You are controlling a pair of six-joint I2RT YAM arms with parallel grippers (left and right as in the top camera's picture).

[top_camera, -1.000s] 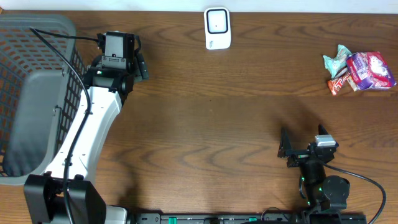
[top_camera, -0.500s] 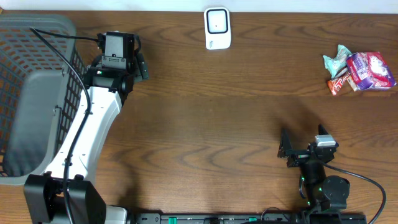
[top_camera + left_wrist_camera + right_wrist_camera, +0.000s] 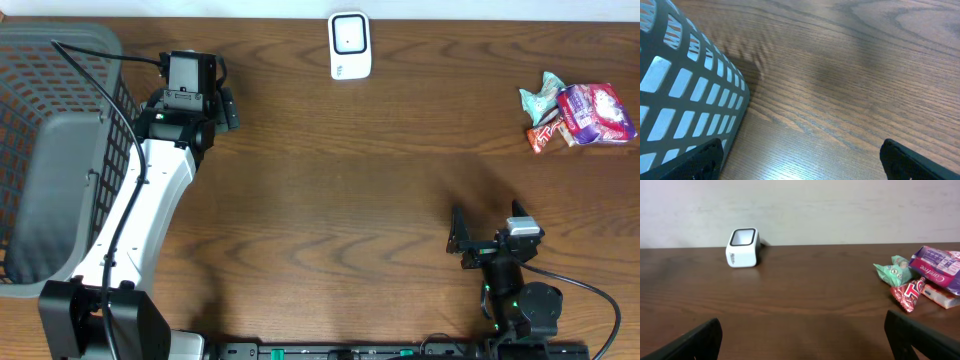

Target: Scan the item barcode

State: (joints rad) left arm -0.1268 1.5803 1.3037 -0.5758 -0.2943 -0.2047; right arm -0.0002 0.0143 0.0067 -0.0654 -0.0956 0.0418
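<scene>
From overhead, no item has been picked up yet, so the task appears to be at its opening step. The snack packets lie bunched at the table's far right edge. The white barcode scanner stands well apart from them at the far middle. The left gripper hangs beside the grey basket, and the right gripper sits near the front edge. The left wrist view shows wide-spread jaws over bare wood, with nothing between them. The right wrist view shows equally wide, empty jaws facing a green packet, a red wrapper and a purple pack. The next move probably calls for the right arm to reach forward and rightward, then close on one packet.
</scene>
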